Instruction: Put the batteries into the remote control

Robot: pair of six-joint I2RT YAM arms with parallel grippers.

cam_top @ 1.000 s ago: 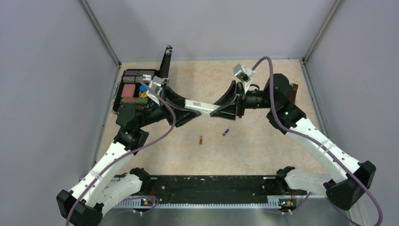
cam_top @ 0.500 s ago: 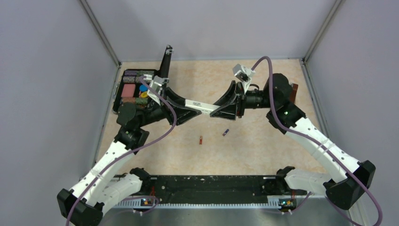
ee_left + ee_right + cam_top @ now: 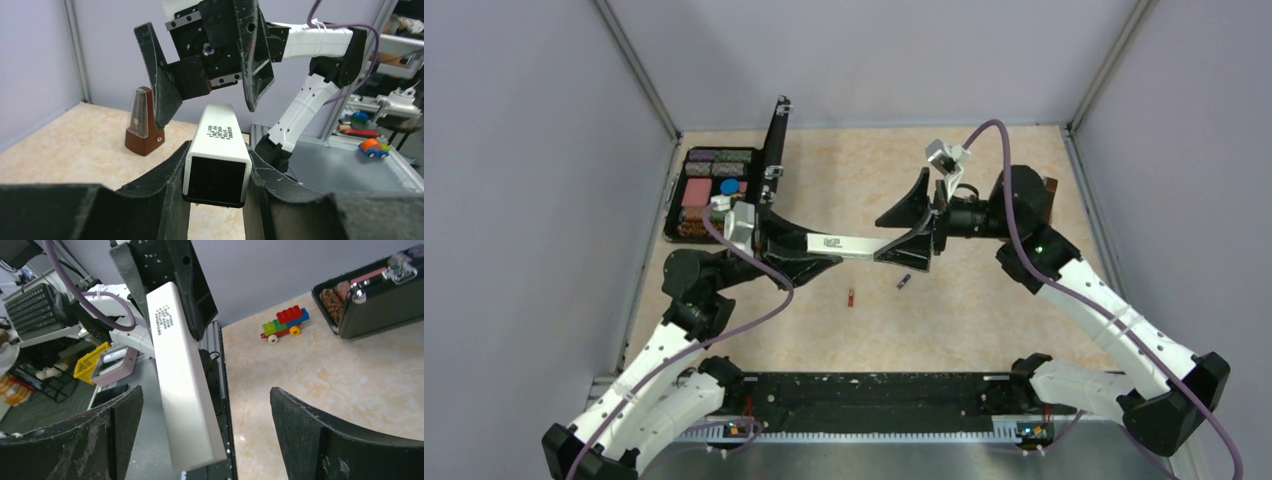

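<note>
A: Above worktop (image 3: pixel 844 170), between both arms: remote control (image 3: pixel 844 243), clamped in left tool (image 3: pixel 217 152).
B: And right tool (image 3: pixel 882 236)?
A: Spread wide around far end, not gripping. Reddish battery (image 3: pixel 851 297), purple battery (image 3: pixel 904 281) loose on worktop below.

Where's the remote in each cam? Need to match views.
Top external: remote at center, a white bar held off the table between the two arms.
Left wrist: remote low center, dark end toward the camera, clamped in the left end effector.
Right wrist: remote left of center, running top to bottom, inside the open right end effector.
Shared landmark: the printed label on its white face.
</note>
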